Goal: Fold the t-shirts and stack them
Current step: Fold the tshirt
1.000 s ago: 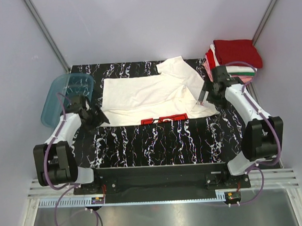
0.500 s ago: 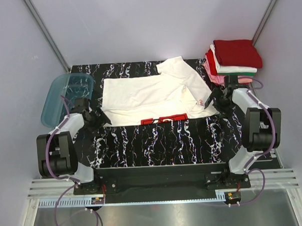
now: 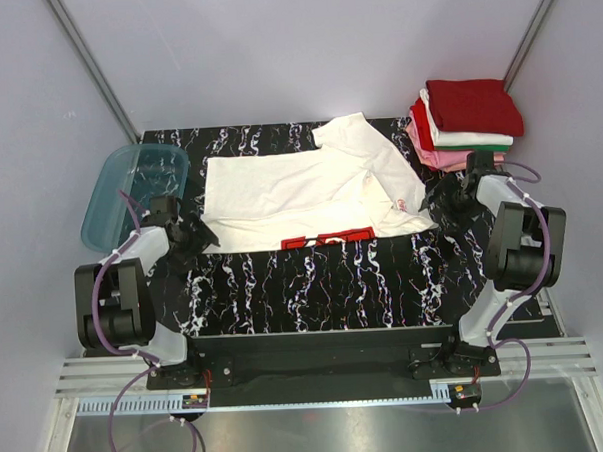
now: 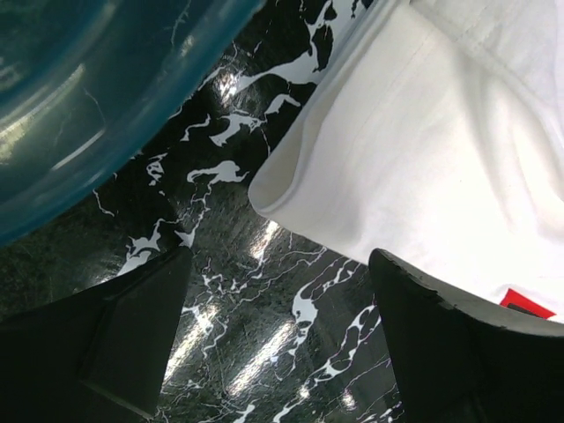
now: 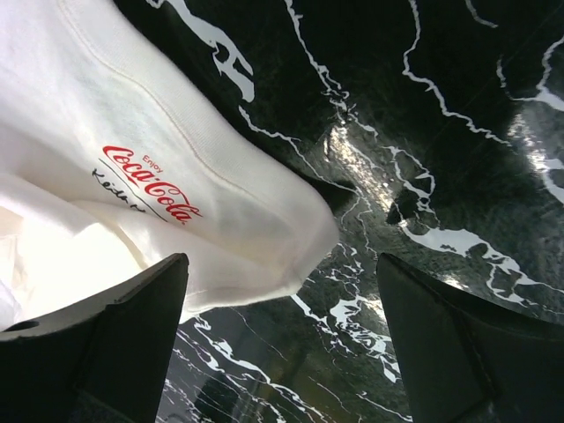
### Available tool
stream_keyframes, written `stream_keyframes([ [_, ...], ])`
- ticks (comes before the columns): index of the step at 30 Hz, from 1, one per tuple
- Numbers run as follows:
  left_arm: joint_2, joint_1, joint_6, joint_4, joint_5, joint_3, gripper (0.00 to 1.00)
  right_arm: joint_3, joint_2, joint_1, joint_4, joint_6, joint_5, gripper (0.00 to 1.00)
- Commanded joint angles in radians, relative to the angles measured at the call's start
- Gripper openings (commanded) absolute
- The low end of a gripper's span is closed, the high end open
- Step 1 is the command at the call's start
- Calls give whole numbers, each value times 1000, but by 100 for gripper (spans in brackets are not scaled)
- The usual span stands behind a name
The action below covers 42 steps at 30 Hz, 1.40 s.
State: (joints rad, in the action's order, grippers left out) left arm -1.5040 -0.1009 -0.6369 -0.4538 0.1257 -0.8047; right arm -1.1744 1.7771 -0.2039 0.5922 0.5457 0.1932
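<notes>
A white t-shirt (image 3: 300,186) lies partly folded on the black marbled table, its red print (image 3: 327,238) at the near edge and a small red logo (image 5: 150,181) near its right corner. My left gripper (image 3: 199,236) is open and empty just off the shirt's left corner (image 4: 291,189). My right gripper (image 3: 442,195) is open and empty beside the shirt's right corner (image 5: 300,238). A stack of folded t-shirts (image 3: 467,119), dark red, white and pink, sits at the back right.
A translucent teal plastic tub (image 3: 135,188) stands at the left edge, close behind my left gripper; it also shows in the left wrist view (image 4: 97,97). Bare marbled table (image 3: 314,285) lies between the shirt and the arm bases.
The right arm has drawn back toward its own side. The right gripper moved right, off the shirt's corner, to beside the folded stack. The left gripper moved slightly lower.
</notes>
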Motion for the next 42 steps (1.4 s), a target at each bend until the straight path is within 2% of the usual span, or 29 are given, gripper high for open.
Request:
stream_keyframes([
  [1,-33,0,-21,64,-14,9,87,-24,24,4,-28,20,60,93],
  [4,-41,4,-29,78,-17,15,85,-1,27,4,-41,28,78,87],
  [8,-45,21,-38,89,-26,21,84,24,25,6,-61,26,95,73],
  [9,-45,26,-40,90,-28,21,83,28,25,4,-61,26,97,63],
  [11,-53,36,-46,98,-32,21,82,30,27,4,-66,23,104,52],
  [12,-56,41,-47,102,-37,21,81,32,28,6,-66,22,104,42],
  [13,-65,46,-50,106,-46,15,78,30,30,4,-63,23,106,35],
  [15,-76,56,-53,110,-55,4,73,28,30,4,-57,17,104,29],
  [16,-91,61,-56,112,-73,-7,71,27,28,4,-55,14,101,19],
  [17,-99,67,-56,116,-77,-11,59,27,28,4,-51,10,101,16],
  [18,-107,70,-56,121,-81,-14,53,27,27,4,-46,8,100,11],
  [19,-119,72,-58,124,-98,-25,44,27,27,4,-45,7,98,1],
  [20,-124,78,-58,129,-103,-30,25,28,27,4,-40,2,97,0],
  [23,-130,79,-50,121,-120,-51,0,30,24,4,-31,-7,95,0],
  [27,-43,81,-46,75,-153,-50,0,45,-14,-6,7,-19,54,0],
  [32,73,79,-40,-17,-179,-33,0,104,-140,-51,61,-1,-83,0],
  [37,194,79,-63,-48,-161,65,0,215,-223,-106,93,48,-182,0],
  [42,290,78,-89,-85,-152,153,0,311,-242,-160,69,66,-189,0],
])
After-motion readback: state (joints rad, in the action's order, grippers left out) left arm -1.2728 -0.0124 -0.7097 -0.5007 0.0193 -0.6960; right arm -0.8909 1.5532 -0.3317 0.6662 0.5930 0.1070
